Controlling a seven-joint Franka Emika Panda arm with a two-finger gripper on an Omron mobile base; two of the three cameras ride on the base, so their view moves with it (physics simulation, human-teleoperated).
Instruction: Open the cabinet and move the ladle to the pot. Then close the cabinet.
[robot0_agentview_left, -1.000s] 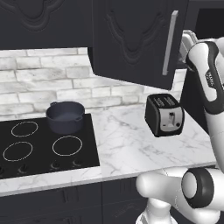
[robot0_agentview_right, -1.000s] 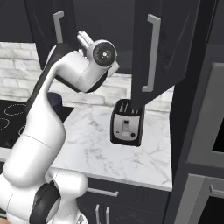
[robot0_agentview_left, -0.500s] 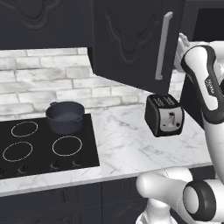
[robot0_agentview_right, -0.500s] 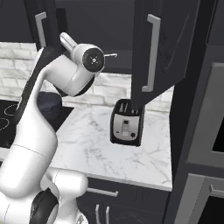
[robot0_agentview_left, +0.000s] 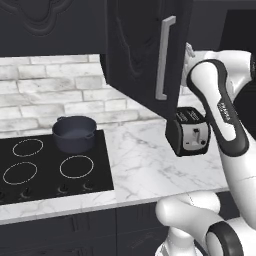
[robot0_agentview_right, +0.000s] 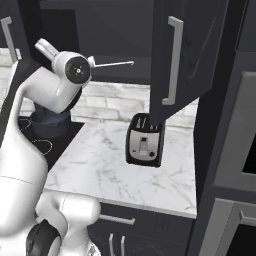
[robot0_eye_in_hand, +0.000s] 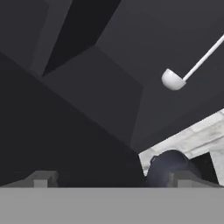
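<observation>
One ladle (robot0_eye_in_hand: 173, 79), silvery, thin handle, on cabinet (robot0_agentview_left: 145, 55) shelf; one pot (robot0_agentview_left: 74, 133), apparently empty. Gripper (robot0_eye_in_hand: 109, 180) spread.

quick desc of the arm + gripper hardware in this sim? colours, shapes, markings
The arm is glossy white with rounded, tubular links and dark grey to black joint bands. A round dark joint cap with a small centre mark shows on one link, and small light lettering runs along the forearm. The gripper has two small blocky grey finger tips. No cables are visible.
</observation>
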